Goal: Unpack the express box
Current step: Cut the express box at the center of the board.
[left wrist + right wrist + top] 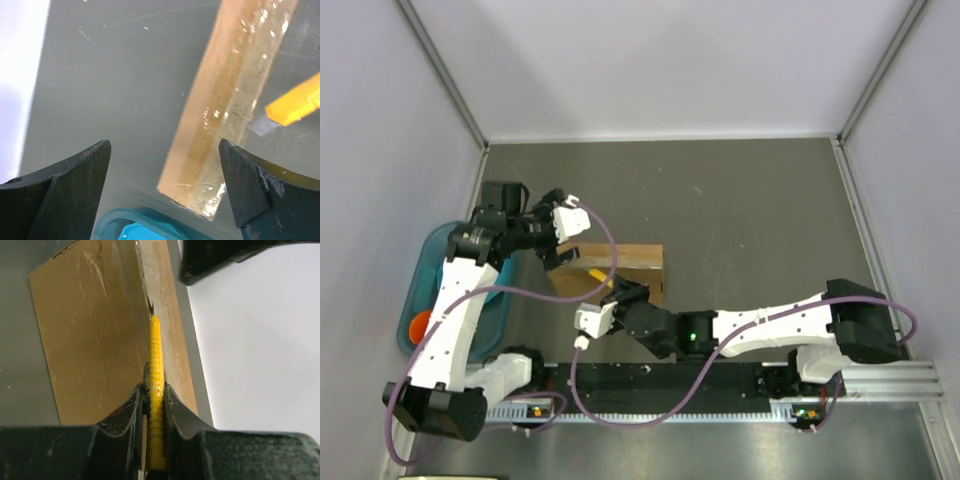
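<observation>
The express box (pixel 640 258) is a brown cardboard box standing upright on the grey table; clear tape runs along its edge (pixel 227 95). My left gripper (pixel 558 252) hangs open above the box's left end. Its dark fingers (pixel 75 185) stand wide apart with nothing between them, so the left gripper (pixel 164 170) holds nothing. My right gripper (pixel 155 395) is shut on a small yellow utility knife (pixel 156 360). The knife's tip rests at the seam on the box top (pixel 95 330). From above, the knife (pixel 594 272) points from the right gripper (pixel 623 297) toward the left gripper.
A blue plastic bin (pixel 425 270) sits at the table's left edge with an orange item (pixel 420 323) inside; its rim (pixel 130 222) shows just below the left fingers. White walls close in the table on the left, back and right.
</observation>
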`<state>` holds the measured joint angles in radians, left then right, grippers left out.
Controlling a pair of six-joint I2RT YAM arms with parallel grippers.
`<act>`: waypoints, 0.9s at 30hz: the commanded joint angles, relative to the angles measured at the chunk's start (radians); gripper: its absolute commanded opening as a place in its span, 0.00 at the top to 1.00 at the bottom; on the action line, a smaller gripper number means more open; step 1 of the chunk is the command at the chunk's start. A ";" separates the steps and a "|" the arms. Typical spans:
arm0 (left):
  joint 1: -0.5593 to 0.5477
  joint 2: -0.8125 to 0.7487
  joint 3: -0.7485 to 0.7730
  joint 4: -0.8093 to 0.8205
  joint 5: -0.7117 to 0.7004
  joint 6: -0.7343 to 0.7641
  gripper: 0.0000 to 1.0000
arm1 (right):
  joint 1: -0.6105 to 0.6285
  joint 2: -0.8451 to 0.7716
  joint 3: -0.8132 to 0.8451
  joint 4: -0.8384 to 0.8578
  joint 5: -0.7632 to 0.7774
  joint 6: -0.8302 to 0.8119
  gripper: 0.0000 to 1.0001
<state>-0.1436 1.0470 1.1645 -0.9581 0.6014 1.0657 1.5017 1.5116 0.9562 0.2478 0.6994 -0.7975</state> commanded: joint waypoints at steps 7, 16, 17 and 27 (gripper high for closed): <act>0.003 -0.004 0.057 -0.166 0.055 0.140 0.05 | 0.034 0.019 -0.005 0.033 0.057 -0.111 1.00; 0.003 -0.065 0.012 -0.229 0.040 0.230 0.04 | 0.031 0.035 0.042 0.073 0.071 -0.092 1.00; 0.004 -0.073 0.001 -0.214 0.043 0.220 0.03 | 0.029 0.033 0.047 0.073 0.072 -0.082 1.00; 0.002 -0.094 -0.065 -0.024 0.055 0.129 0.04 | 0.000 -0.042 0.072 0.090 0.095 0.079 1.00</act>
<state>-0.1436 0.9668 1.1152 -1.0821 0.6323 1.2293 1.5242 1.5337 0.9718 0.2813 0.7574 -0.8146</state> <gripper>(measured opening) 0.970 0.143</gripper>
